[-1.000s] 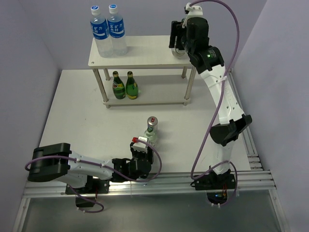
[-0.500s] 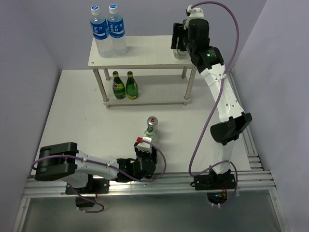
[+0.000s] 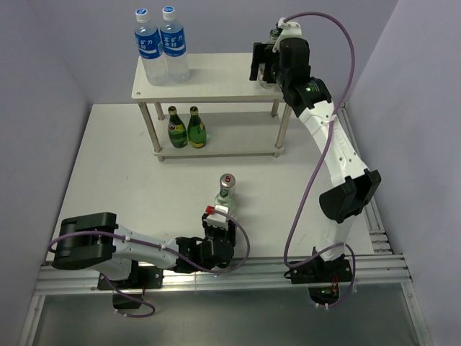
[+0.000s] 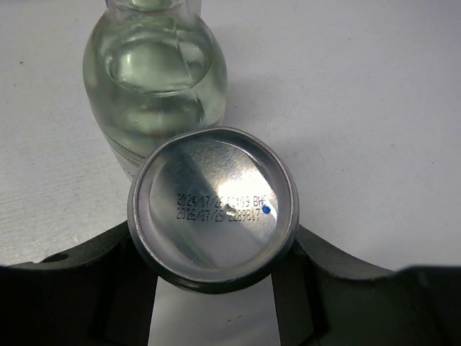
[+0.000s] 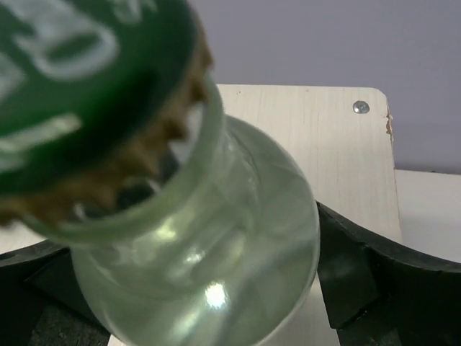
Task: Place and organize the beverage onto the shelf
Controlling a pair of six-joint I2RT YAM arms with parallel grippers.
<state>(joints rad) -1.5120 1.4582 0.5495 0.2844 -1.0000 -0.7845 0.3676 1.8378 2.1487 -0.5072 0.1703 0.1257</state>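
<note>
My right gripper [image 3: 261,66] just released the clear bottle [image 5: 216,274] on the shelf [image 3: 216,81], top board, right end. My left gripper [image 4: 216,288] grips a can [image 4: 213,205], likely next up.

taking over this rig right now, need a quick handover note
Left gripper: shut on a slim silver can.
Right gripper: open, jaws either side of a green-capped clear glass bottle standing at the right end of the cream-white two-tier shelf, top board.
Done: two dark green glass bottles on the lower board, plus that clear bottle.
Left: shelve the held can, then the second can and second clear bottle on the white table.
</note>
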